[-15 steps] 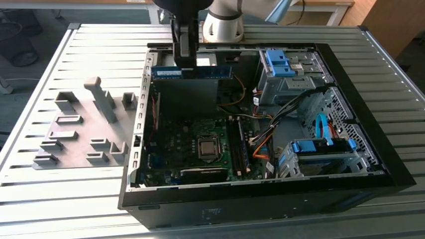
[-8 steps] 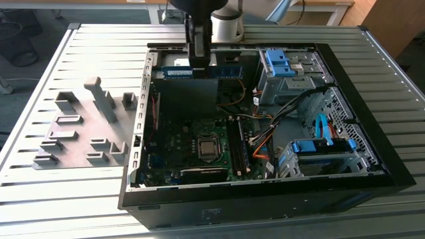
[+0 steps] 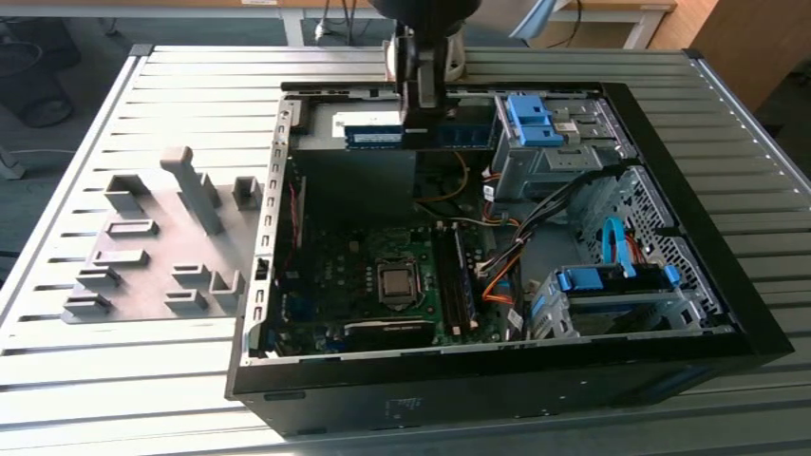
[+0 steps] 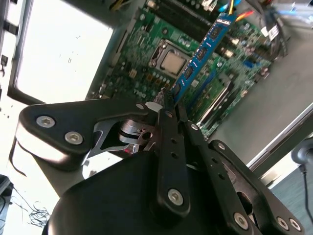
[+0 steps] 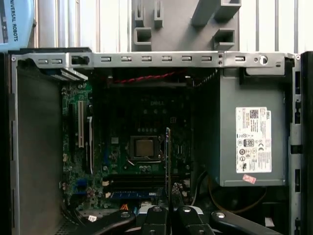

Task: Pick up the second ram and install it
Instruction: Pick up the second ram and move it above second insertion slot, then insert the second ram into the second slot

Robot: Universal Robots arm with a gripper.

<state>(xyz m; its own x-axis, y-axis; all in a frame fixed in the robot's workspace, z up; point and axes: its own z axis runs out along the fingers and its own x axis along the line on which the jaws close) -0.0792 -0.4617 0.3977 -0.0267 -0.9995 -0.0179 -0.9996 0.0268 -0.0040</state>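
I saw the gripper (image 4: 169, 108) clenched on the ram (image 4: 201, 53), held edge-down above the motherboard (image 4: 139, 73) inside the open case (image 3: 507, 385) on the bench (image 3: 190, 81).

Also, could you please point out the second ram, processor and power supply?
second ram (image 4: 200, 53), first wrist view, middle of long blue strip.
processor (image 5: 143, 147), first wrist view, centre of its metal lid.
power supply (image 5: 228, 147), first wrist view, grey casing beside label.

Desk (image 3: 190, 85): grey slatted metal top, grooves running across. Open black computer case (image 3: 481, 394) lies on its side, centre toward exterior view's right. Grey holder plate (image 3: 146, 275) with upright blocks (image 3: 200, 190) lies flat just beside case, exterior view's left.
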